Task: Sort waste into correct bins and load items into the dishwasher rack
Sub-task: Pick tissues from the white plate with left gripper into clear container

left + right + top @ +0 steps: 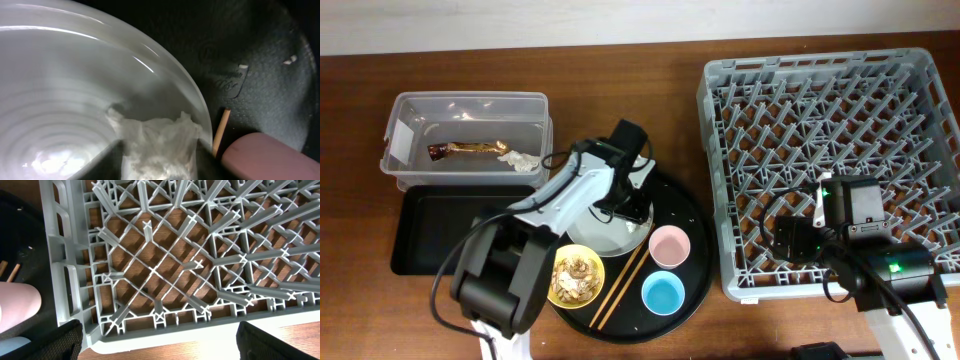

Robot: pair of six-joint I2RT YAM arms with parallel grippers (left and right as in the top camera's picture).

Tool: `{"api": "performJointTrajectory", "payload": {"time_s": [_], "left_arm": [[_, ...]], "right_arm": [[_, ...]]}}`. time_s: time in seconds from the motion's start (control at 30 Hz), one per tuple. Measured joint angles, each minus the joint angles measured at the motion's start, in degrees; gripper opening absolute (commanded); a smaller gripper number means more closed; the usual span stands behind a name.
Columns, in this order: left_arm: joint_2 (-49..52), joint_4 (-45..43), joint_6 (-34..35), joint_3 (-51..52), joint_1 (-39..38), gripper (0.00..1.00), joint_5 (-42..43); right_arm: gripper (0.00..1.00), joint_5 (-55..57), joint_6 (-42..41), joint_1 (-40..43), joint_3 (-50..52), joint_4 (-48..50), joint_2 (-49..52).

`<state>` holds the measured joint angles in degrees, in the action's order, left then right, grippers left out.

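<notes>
My left gripper [628, 205] is down on the pale grey-green plate [605, 240] on the round tray. In the left wrist view its fingers [159, 165] are closing on a crumpled white tissue [155, 137] lying on the plate [60, 90]. The clear tub [410, 110] holds the brown-and-gold wrapper [465, 149] and another tissue piece [520, 159]. The black rectangular tray [430, 230] lies in front of it. The yellow bowl [556, 290] holds tan food scraps [578, 272]. My right gripper [157, 340] is open and empty over the front left corner of the grey rack [820, 110].
The round black tray [695, 215] also carries the chopsticks [620, 285], the pink cup [669, 245] and the blue cup [663, 293]. The pink cup [265, 157] and a chopstick tip [221, 131] lie just right of my left fingers.
</notes>
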<state>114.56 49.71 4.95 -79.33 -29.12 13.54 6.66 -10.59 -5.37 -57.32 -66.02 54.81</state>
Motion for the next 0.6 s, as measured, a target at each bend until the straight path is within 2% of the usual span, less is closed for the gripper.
{"api": "performJointTrajectory", "payload": {"time_s": [0.1,0.23,0.4,0.43,0.5,0.6], "left_arm": [[0.52,0.20,-0.28,-0.02,-0.33,0.00,-1.55],[-0.94,3.91,-0.26,-1.60,1.60,0.00,-8.76],[-15.02,-0.55,-0.24,-4.04,13.22,0.02,-16.02],[-17.66,-3.37,-0.24,-4.50,18.43,0.13,-17.07],[-18.23,-6.43,-0.11,-4.70,23.87,0.40,-17.66],[-18.12,-7.21,-0.33,-4.70,29.05,0.52,-18.18]], "right_arm": [[0.99,0.00,0.00,0.00,0.00,0.00,0.00],[0.99,-0.02,-0.02,0.00,0.00,0.00,0.00],[0.99,-0.02,0.02,0.00,0.00,0.00,0.00],[0.99,0.00,0.02,0.00,0.00,-0.02,0.00],[0.99,-0.02,0.00,0.00,-0.02,0.00,0.00],[0.99,0.00,0.02,0.00,-0.02,0.00,0.00]]}}
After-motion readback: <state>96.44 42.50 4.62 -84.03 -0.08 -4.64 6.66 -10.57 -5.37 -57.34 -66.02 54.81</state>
